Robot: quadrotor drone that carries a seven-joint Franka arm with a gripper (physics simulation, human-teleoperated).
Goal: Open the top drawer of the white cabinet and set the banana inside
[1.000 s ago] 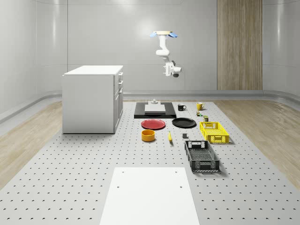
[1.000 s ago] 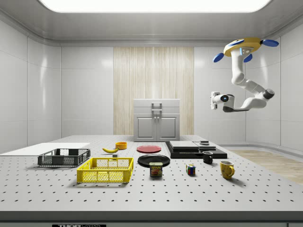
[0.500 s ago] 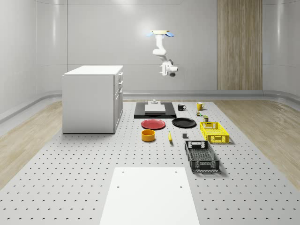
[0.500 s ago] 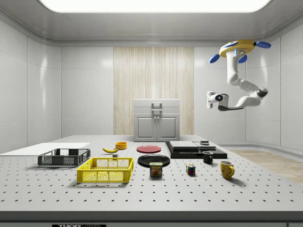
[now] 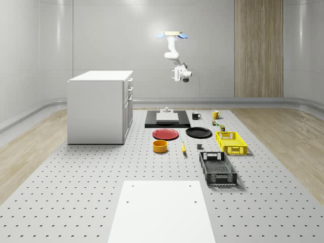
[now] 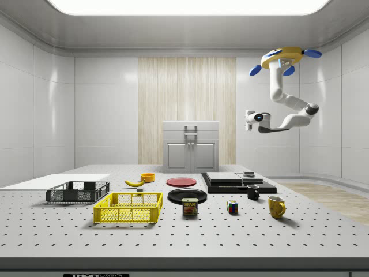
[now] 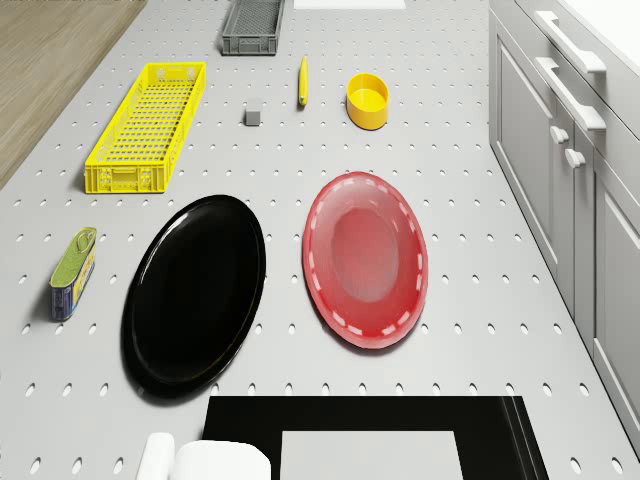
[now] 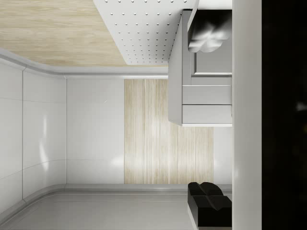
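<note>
The white cabinet (image 5: pixel 101 109) (image 6: pixel 191 147) (image 7: pixel 565 170) (image 8: pixel 206 103) stands at the whole-scene view's left, its drawers shut and the top drawer (image 5: pixel 130 81) at its upper edge. The yellow banana (image 5: pixel 183 147) (image 6: pixel 134 183) (image 7: pixel 303 80) lies on the table beside a yellow bowl (image 5: pixel 160 146). My drone (image 5: pixel 171 35) (image 6: pixel 282 57) hovers high over the table's far end, above the black slab (image 5: pixel 167 121). My gripper (image 5: pixel 175 76) (image 6: pixel 248 120) (image 8: pixel 208 120) hangs in the air, well apart from cabinet and banana, facing the cabinet. It is open, holding nothing.
On the perforated table lie a red plate (image 7: pixel 366 258), a black plate (image 7: pixel 195 292), a yellow crate (image 5: pixel 231 142), a black crate (image 5: pixel 217 168), a tin (image 7: pixel 73 272), mugs (image 6: pixel 276 206) and a white sheet (image 5: pixel 159 210) at the near end.
The drone with its arm has drifted toward the whole-scene view's left, and toward the cabinet in the side view. The gripper stays at about the same height. Objects on the table have not moved.
</note>
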